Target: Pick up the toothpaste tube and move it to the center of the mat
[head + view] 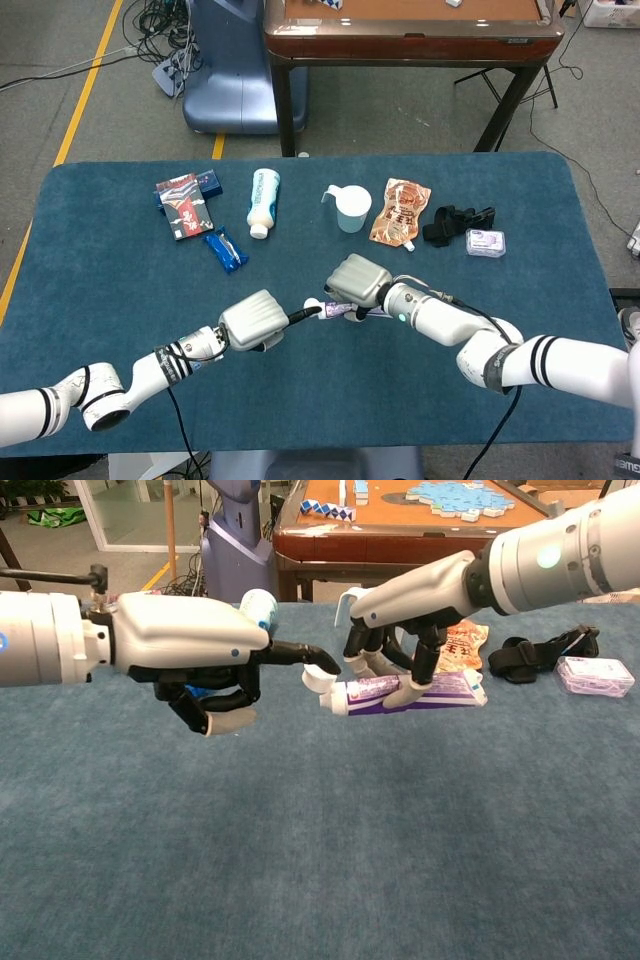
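Observation:
A white and purple toothpaste tube [338, 310] [395, 691] is held crosswise above the middle of the blue mat [300, 400]. Its white cap [322, 685] points to the left. My right hand [360, 280] [410, 600] reaches over the tube from above, and its fingers [420, 680] grip the tube's body. My left hand [255, 320] [190, 645] holds nothing. One of its fingers [318, 658] stretches out to the cap end, while the others bend under the palm. The tube is off the mat.
Along the mat's far side lie a red and black box [187, 203], a blue snack packet [226, 250], a white bottle [263, 200], a measuring cup [351, 208], an orange pouch [400, 212], a black strap [455, 222] and a small clear box [485, 242]. A wooden table [400, 40] stands beyond.

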